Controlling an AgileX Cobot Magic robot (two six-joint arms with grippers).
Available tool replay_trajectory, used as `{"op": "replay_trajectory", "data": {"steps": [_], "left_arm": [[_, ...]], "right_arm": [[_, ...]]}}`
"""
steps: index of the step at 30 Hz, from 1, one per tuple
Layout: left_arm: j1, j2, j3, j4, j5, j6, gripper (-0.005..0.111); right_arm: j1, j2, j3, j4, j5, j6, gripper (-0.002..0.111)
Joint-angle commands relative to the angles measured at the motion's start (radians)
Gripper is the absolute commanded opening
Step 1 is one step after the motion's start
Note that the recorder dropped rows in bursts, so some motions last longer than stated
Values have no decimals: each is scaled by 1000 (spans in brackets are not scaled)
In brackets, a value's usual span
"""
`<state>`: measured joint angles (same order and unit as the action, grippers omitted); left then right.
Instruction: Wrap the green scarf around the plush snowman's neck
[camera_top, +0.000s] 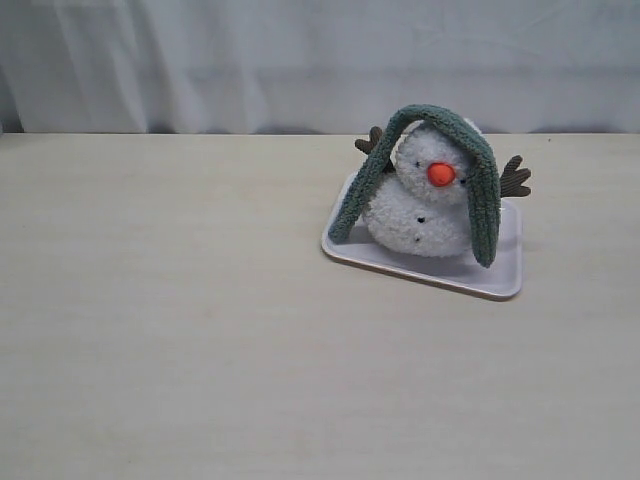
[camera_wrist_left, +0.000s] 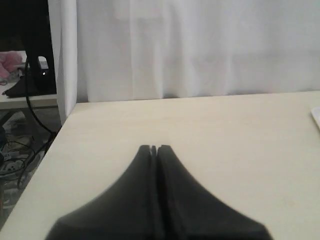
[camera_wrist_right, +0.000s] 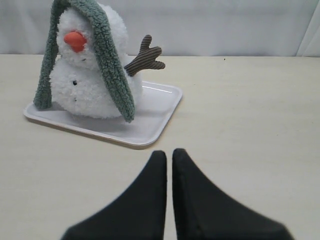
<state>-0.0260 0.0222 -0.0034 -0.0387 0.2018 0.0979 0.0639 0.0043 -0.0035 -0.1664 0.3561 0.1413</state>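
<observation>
The plush snowman (camera_top: 420, 205) (camera_wrist_right: 87, 75) sits upright on a white tray (camera_top: 500, 270) (camera_wrist_right: 155, 112) at the right of the table. The green scarf (camera_top: 487, 195) (camera_wrist_right: 112, 70) is draped over the top of its head, with both ends hanging down its sides to the tray; the neck is bare at the front. Neither arm shows in the exterior view. My right gripper (camera_wrist_right: 169, 153) is shut and empty, a short way in front of the tray. My left gripper (camera_wrist_left: 154, 147) is shut and empty over bare table, with only the tray's edge (camera_wrist_left: 316, 116) in sight.
A white curtain (camera_top: 300, 60) hangs behind the table. In the left wrist view the table's side edge (camera_wrist_left: 47, 150) drops off to cables and a dark stand on another table beyond.
</observation>
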Motion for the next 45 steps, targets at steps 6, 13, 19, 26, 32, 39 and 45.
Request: {"op": "replay_trajectory", "data": {"steps": [6,13,19,26,32,39,45], "left_arm": [[2,-22,3,1,113,3,0],[2,-22,3,-1,115,3,0],[2,-22,3,1,115,3,0],[2,-22,3,1,115,3,0],[2,-22,3,1,115,3,0],[2,-22,3,1,115,3,0],[2,-22,3,1,115,3,0]], "right_arm": [[-5,-4,4,2,-7,2,4],[-5,-4,4,2,-7,2,4],[-5,-4,4,2,-7,2,4],[-5,-4,4,2,-7,2,4],[-5,-4,4,-48,-7,0,4],[-5,-4,4,-56,-7,0,4],[-5,-4,4,-56,-16,0,4]]}}
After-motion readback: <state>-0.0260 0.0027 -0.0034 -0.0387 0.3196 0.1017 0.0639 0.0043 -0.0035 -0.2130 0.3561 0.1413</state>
